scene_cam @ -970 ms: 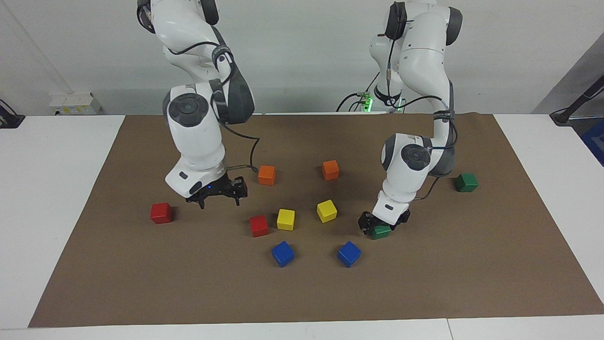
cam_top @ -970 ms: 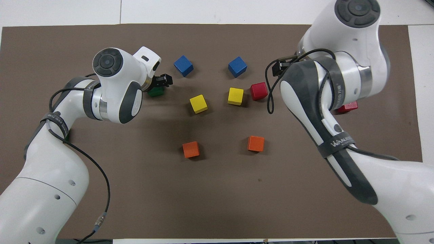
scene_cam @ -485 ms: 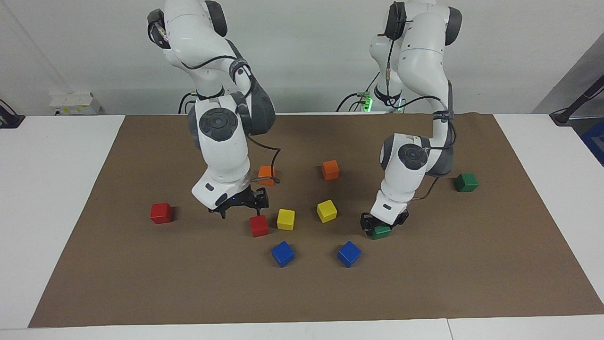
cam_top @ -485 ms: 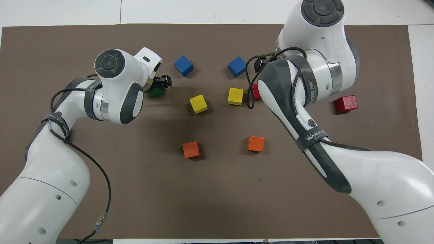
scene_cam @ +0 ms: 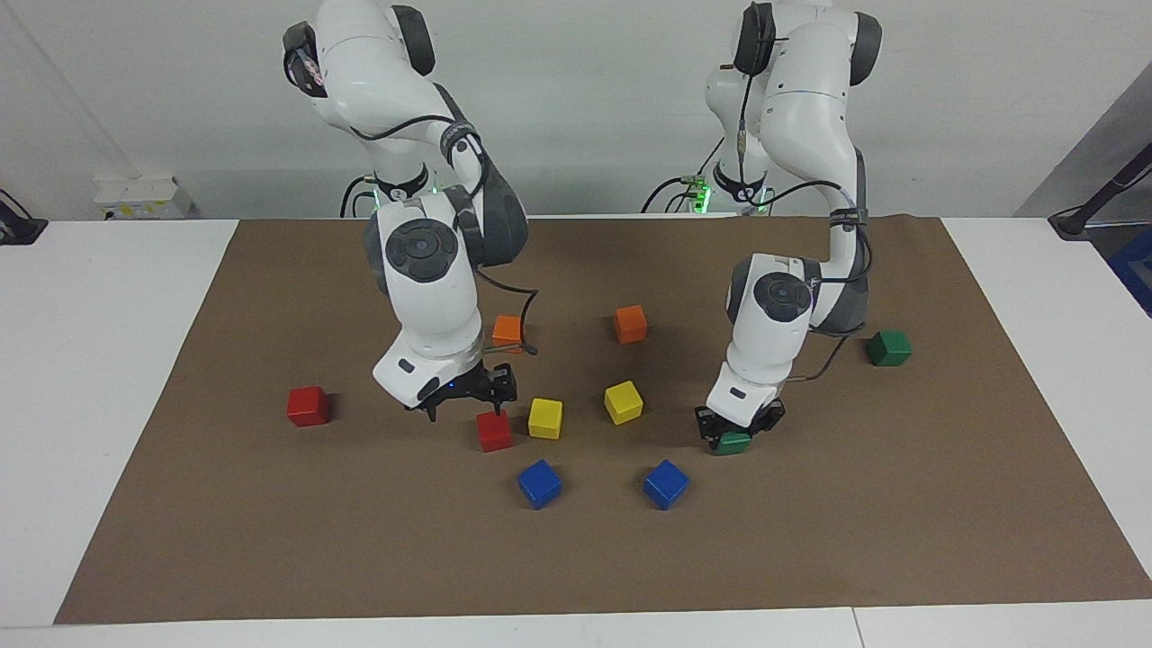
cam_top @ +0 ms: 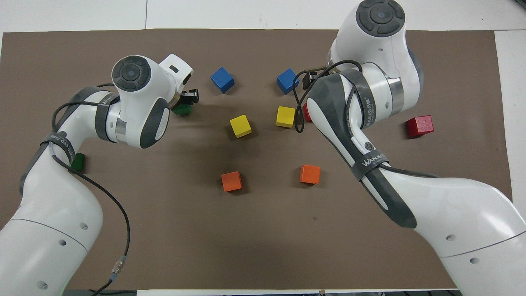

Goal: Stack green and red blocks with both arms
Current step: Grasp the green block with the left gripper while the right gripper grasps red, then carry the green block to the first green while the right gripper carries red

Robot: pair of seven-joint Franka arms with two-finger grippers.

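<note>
The left hand [scene_cam: 733,430] is closed around a green block [scene_cam: 732,443], which is held low over the brown mat [scene_cam: 810,540] on the table [scene_cam: 108,315]; whether the block touches the mat cannot be told. In the overhead view the same green block [cam_top: 181,109] shows just under the left hand [cam_top: 187,100]. The second green block [scene_cam: 889,347] lies on the mat toward the left arm's end of the table, nearer to the robots, and is largely hidden by the left arm in the overhead view [cam_top: 77,161].

The right hand [scene_cam: 466,396] hangs well above a red block [scene_cam: 494,430], with its fingers spread and not touching it. That red block lies just beside a yellow block [scene_cam: 545,418]. The other red block [scene_cam: 308,406] lies well apart, toward the right arm's end of the table.

A second yellow block [scene_cam: 623,401], two blue blocks [scene_cam: 539,483] [scene_cam: 666,483] and two orange blocks [scene_cam: 508,330] [scene_cam: 630,324] are spread about the middle of the mat.
</note>
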